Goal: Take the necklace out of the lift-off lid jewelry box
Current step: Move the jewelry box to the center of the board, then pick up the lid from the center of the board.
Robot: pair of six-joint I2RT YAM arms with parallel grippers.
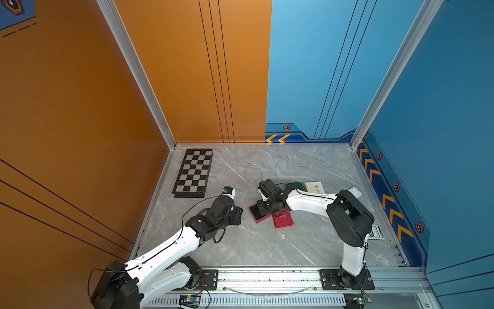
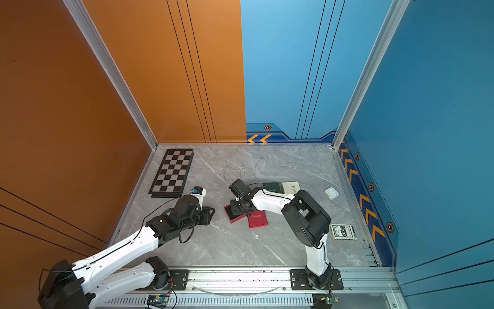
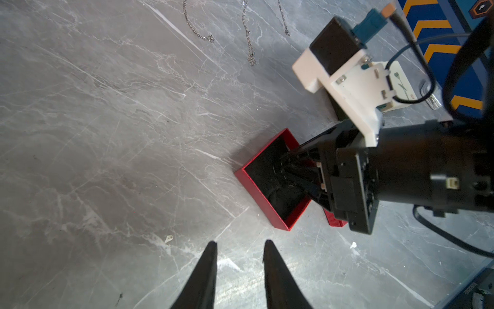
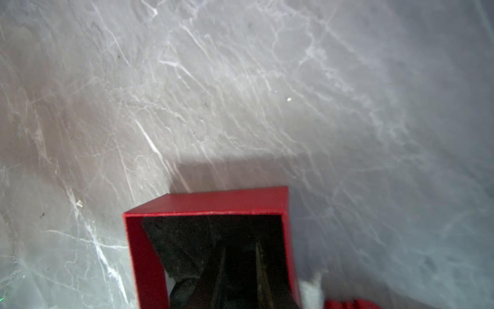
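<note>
At far left you have a chessboard (image 1: 193, 172) lying flat at the back of the table (image 3: 107, 133). Your left gripper (image 3: 240, 244) hovers over bare marble, jaws parted, nothing between them. Farther back, three thin chains (image 3: 199, 29) lie loose on the surface. The red box (image 3: 260, 194) stands uncovered, and your right gripper (image 3: 279, 171) reaches down into it. Its fingertips are lost against the dark lining, so you cannot tell whether they grip anything. The necklace cannot be made out inside. The red lid (image 1: 282, 219) lies just beside the box on its right.
</note>
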